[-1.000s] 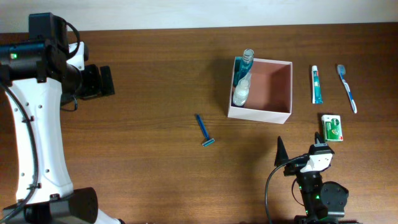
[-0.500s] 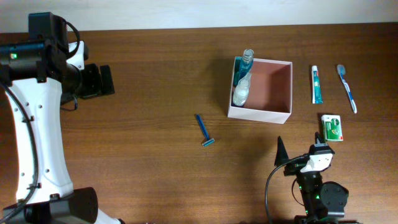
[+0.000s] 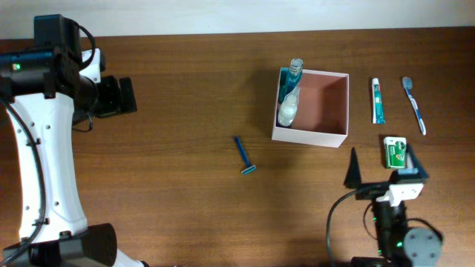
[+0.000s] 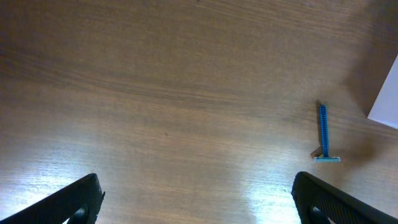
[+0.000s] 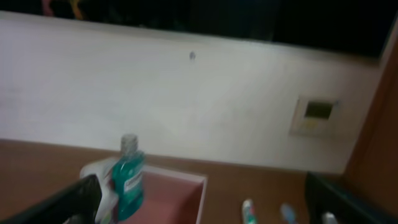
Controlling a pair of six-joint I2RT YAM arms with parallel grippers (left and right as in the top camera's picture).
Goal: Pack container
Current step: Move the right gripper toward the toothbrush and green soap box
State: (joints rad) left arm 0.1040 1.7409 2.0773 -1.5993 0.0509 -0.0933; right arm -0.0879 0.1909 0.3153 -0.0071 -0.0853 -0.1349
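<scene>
The container [image 3: 309, 136], a square white box with a pink-brown inside, stands right of the table's middle. It holds a teal mouthwash bottle [image 3: 295, 75] and a white bottle [image 3: 287, 110] against its left wall. A blue razor [image 3: 243, 156] lies to its left. A toothpaste tube [image 3: 378, 101], a toothbrush [image 3: 414, 105] and a small green-and-white box [image 3: 397, 152] lie to its right. My right gripper [image 3: 384, 169] is open and empty high above the table. My left gripper [image 3: 122, 96] is open and empty at the far left.
The left wrist view shows bare wood, the razor [image 4: 324, 134] and a corner of the container [image 4: 387, 99]. The right wrist view looks level across the table at the container [image 5: 186, 193], the mouthwash bottle [image 5: 127, 177] and a pale wall behind.
My right gripper has moved up, and now is high above the table. The left arm and the objects have not moved.
</scene>
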